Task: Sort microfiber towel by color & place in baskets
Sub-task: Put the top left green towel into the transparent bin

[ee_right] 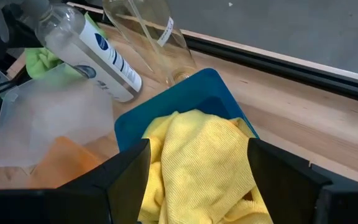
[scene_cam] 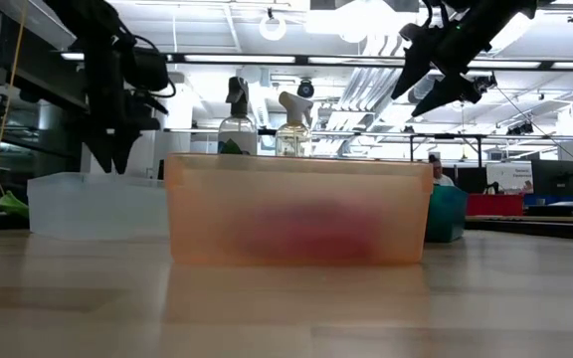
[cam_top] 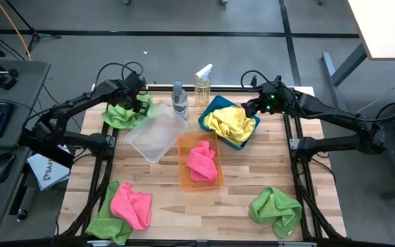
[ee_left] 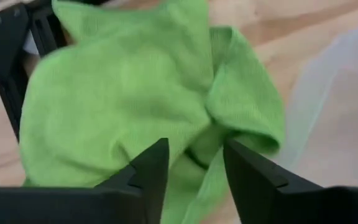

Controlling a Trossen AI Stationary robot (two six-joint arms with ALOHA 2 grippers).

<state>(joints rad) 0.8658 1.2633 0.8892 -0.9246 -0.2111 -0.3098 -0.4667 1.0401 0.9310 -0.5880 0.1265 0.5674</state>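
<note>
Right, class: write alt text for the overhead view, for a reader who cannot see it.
Three baskets sit mid-table: a clear one empty, an orange one holding a pink towel, a teal one holding a yellow towel. The left end effector hovers over a green towel; the right end effector is open above the teal basket.

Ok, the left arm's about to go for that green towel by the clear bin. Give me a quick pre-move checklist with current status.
1. Left gripper open: ok, fingers apart.
2. Left gripper over the green towel: ok, the wrist view shows it right below the fingertips.
3. Towel free of the clear bin: cannot tell, it lies against the bin's far-left corner.
4. Clear bin has room: ok, nothing shows inside.
5. Right gripper out of the way: ok, open above the yellow towel in the blue bin.
6. Bottles clear of the path: ok, they stand beyond the bin.
</note>
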